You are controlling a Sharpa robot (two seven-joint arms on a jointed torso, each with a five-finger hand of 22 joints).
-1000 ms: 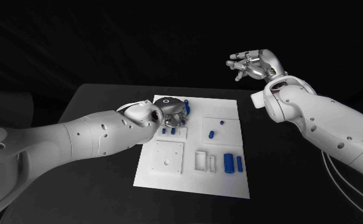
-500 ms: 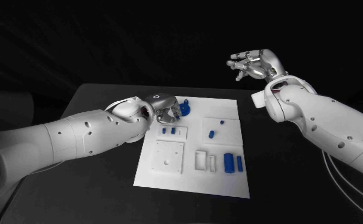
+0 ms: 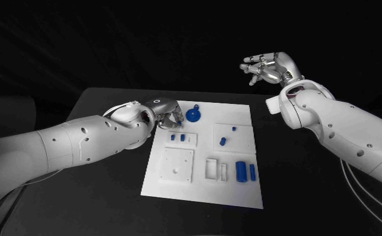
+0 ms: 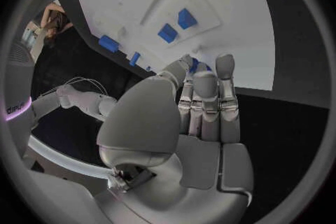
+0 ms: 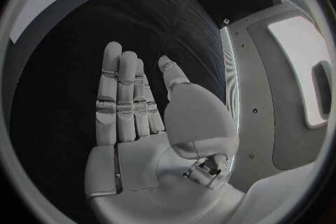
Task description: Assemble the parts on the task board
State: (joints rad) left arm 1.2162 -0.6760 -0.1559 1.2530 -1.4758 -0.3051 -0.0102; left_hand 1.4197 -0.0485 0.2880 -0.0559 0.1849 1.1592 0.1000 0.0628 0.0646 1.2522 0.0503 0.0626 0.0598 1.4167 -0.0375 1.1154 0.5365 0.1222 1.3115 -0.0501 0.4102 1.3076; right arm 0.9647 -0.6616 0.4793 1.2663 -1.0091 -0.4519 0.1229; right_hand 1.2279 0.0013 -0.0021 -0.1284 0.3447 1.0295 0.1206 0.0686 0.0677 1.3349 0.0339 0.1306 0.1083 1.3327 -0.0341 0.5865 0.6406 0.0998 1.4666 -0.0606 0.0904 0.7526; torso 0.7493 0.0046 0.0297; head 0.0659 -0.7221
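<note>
The left hand point(image 3: 169, 115) hovers at the far left corner of the white task board point(image 3: 239, 189) with its fingers curled down and a small blue part at their tips, just beside a round blue part point(image 3: 194, 116) lying on the board. The right hand point(image 3: 269, 68) is raised well off the black table point(image 3: 95, 203), flat and empty. More blue parts point(image 3: 245, 171) sit in the board's recesses.

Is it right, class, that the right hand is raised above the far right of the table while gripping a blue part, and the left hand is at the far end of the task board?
Not quite. The right hand is raised, but it holds nothing: the right wrist view shows its fingers extended and bare. The left hand is at the far end of the task board, as you said.
</note>
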